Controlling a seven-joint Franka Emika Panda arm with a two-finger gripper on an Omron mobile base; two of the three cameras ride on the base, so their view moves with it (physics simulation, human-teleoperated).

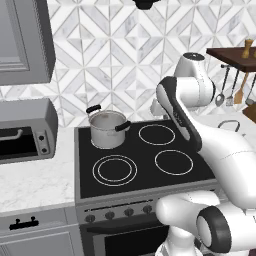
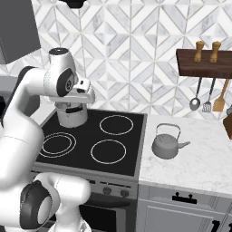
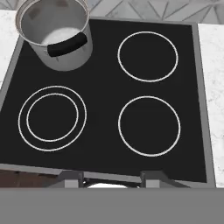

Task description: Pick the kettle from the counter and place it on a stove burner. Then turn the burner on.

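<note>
The small grey kettle (image 2: 166,145) stands upright on the white marble counter (image 2: 201,165), just right of the stove (image 2: 86,135). The stove burner with two concentric rings (image 1: 115,170) (image 2: 57,144) (image 3: 52,118) is the front-left one, dark and bare. My gripper (image 3: 111,178) hovers above the cooktop's front edge and looks down on it. It is open, its fingertips (image 3: 72,176) well apart with nothing between them. In the right base view the gripper (image 2: 72,108) hangs in front of the pot, far left of the kettle.
A steel pot (image 1: 107,129) (image 3: 57,33) with black side handles occupies the back-left burner. A row of dark knobs (image 1: 117,213) lines the stove's front panel. A toaster oven (image 1: 25,132) sits on the left counter. Utensils (image 2: 206,97) hang under a shelf at the right.
</note>
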